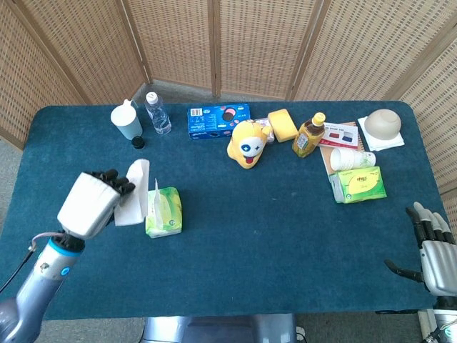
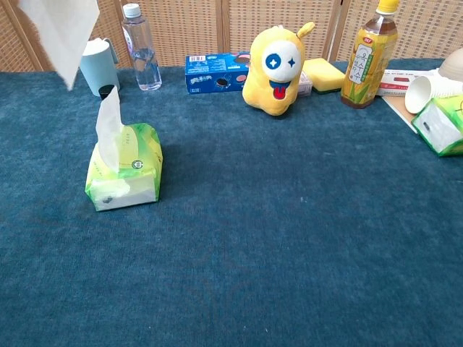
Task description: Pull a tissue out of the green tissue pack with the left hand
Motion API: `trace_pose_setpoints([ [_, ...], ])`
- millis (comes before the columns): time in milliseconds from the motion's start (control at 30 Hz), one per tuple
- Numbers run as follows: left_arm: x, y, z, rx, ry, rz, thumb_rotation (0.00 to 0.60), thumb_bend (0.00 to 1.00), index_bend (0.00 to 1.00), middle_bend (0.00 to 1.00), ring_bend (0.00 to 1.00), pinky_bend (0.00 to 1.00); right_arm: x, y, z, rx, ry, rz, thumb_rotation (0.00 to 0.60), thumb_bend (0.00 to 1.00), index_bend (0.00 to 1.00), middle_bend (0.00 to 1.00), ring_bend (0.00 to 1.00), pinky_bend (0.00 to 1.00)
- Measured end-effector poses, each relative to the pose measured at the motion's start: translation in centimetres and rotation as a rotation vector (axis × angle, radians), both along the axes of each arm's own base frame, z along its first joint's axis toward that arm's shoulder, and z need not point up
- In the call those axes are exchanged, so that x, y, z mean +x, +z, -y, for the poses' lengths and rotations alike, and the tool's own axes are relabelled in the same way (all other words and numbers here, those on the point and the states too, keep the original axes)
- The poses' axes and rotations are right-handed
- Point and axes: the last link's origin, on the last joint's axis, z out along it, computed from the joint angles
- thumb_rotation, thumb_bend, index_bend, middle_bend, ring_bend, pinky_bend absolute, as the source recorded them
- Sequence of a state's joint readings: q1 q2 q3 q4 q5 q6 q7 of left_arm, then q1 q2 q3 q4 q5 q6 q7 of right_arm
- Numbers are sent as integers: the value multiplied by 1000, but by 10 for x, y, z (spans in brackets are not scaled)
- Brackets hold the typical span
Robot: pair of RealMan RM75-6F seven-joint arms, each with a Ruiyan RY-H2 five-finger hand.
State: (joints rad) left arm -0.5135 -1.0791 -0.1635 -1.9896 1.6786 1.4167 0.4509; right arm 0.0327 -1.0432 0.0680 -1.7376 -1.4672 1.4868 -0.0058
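The green tissue pack (image 1: 165, 212) (image 2: 125, 167) lies on the blue table at the left, with a fresh tissue (image 2: 108, 130) standing up out of its slot. My left hand (image 1: 93, 202) is raised above the table to the left of the pack and holds a pulled-out white tissue (image 1: 134, 193), which hangs free of the pack. In the chest view only that tissue (image 2: 64, 30) shows at the top left; the hand itself is out of frame. My right hand (image 1: 433, 246) is held above the table's front right edge, fingers apart, holding nothing.
Along the back stand a pale cup (image 1: 126, 121), a water bottle (image 1: 158, 113), a blue snack box (image 1: 218, 120), a yellow plush toy (image 1: 248, 142), a sponge (image 1: 283, 124) and a juice bottle (image 1: 308, 135). A second green pack (image 1: 358, 184) and a paper cup (image 1: 351, 158) sit at the right.
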Motion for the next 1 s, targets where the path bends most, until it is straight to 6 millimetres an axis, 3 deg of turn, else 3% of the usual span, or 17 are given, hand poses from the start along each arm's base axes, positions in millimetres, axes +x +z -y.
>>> trace_pose_setpoints([
  [300, -9, -31, 43, -254, -75, -37, 600, 385, 773, 786, 632, 883, -1, 1, 0, -6, -4, -1, 549, 0, 0, 0, 0, 0],
  [533, -58, -60, 49, -340, -24, -210, 600, 382, 767, 764, 595, 874, -1, 0, 0, -3, -5, -2, 549, 0, 0, 0, 0, 0],
  [633, -89, -70, 52, -378, 43, -287, 600, 382, 727, 659, 491, 769, -1, 0, 0, -4, -8, -1, 551, 0, 0, 0, 0, 0],
  [800, -132, -73, 60, -444, 208, -365, 600, 382, 545, 282, 135, 440, -2, 0, 1, -4, -14, 2, 550, 0, 0, 0, 0, 0],
  [833, -140, -71, 62, -452, 237, -386, 600, 381, 492, 226, 91, 395, -2, 0, 1, -1, -16, 2, 550, 0, 0, 0, 0, 0],
  [867, -147, -68, 63, -459, 264, -411, 600, 373, 377, 129, 39, 325, -2, -1, 1, 0, -17, 1, 550, 0, 0, 0, 0, 0],
  [933, -160, -63, 66, -477, 324, -467, 600, 328, 187, 20, 0, 230, -2, -1, 1, 0, -16, -1, 549, 0, 0, 0, 0, 0],
  [1000, -169, -57, 70, -504, 378, -499, 600, 244, 46, 0, 0, 184, -1, -1, 1, 0, -15, -2, 549, 0, 0, 0, 0, 0],
])
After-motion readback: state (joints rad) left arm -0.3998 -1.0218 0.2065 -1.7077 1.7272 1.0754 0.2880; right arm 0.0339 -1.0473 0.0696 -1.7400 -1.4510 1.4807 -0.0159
